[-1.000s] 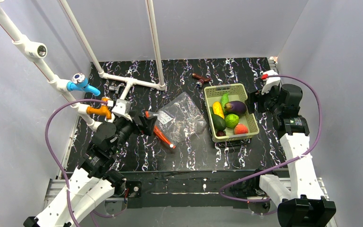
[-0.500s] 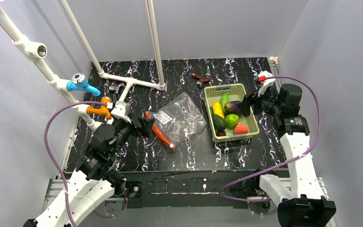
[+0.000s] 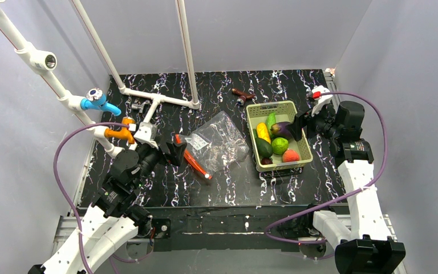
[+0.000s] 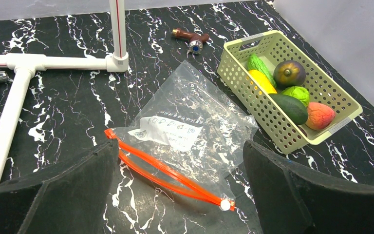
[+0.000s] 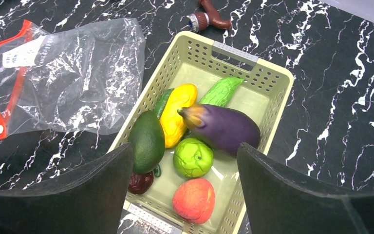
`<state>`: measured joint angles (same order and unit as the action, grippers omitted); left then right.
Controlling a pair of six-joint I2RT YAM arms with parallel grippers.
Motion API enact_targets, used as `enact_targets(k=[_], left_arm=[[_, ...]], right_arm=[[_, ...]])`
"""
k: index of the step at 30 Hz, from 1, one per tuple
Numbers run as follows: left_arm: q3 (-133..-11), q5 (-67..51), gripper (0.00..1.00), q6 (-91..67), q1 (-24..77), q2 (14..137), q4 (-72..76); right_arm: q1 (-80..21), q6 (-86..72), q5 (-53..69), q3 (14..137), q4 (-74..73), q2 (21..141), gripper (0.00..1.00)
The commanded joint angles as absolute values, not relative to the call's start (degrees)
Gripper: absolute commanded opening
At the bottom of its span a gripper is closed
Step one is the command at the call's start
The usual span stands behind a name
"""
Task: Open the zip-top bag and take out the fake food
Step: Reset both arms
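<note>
The clear zip-top bag lies flat at the table's middle and looks empty. Its red-orange zipper strip is parted into two lines. The fake food sits in a yellow-green basket to the bag's right: purple eggplant, dark avocado, yellow piece, green round fruit, red-orange tomato and green cucumber. My left gripper stands open just left of the zipper edge, holding nothing. Above the basket's right side, by the eggplant, my right gripper hangs open and holds nothing.
A brown object with a handle lies behind the basket. A white pipe frame with a blue valve and an orange valve fills the back left. A metal fitting lies beside it. Grey walls close in on three sides.
My right gripper has shifted left from beside the basket to over its right side near the eggplant, then held still. The left arm and the bag have not moved.
</note>
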<state>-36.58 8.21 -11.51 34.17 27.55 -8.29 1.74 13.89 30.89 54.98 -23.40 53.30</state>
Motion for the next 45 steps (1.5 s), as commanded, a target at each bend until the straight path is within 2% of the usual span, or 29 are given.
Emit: enact_targets(k=[1, 30, 31, 33, 45], left_arm=[[-37.6, 9.1, 1.00, -10.5, 33.9, 27.0, -8.8], [-37.5, 9.4, 1.00, -10.4, 33.9, 27.1, -8.9], [-37.5, 9.4, 1.00, -10.3, 33.9, 27.1, -8.8], [-37.5, 9.4, 1.00, -10.3, 33.9, 27.1, -8.8], [-37.6, 9.4, 0.99, -10.3, 33.9, 27.4, -8.7]], right_arm=[[1.7, 14.2, 30.5, 57.5, -21.0, 52.5, 0.84], [1.7, 14.2, 30.5, 57.9, -20.8, 52.9, 0.84], [1.7, 14.2, 27.5, 57.9, -20.7, 52.9, 0.84], [1.7, 14.2, 31.7, 58.0, -20.7, 53.0, 0.84], [1.7, 14.2, 31.7, 58.1, -20.6, 53.2, 0.84]])
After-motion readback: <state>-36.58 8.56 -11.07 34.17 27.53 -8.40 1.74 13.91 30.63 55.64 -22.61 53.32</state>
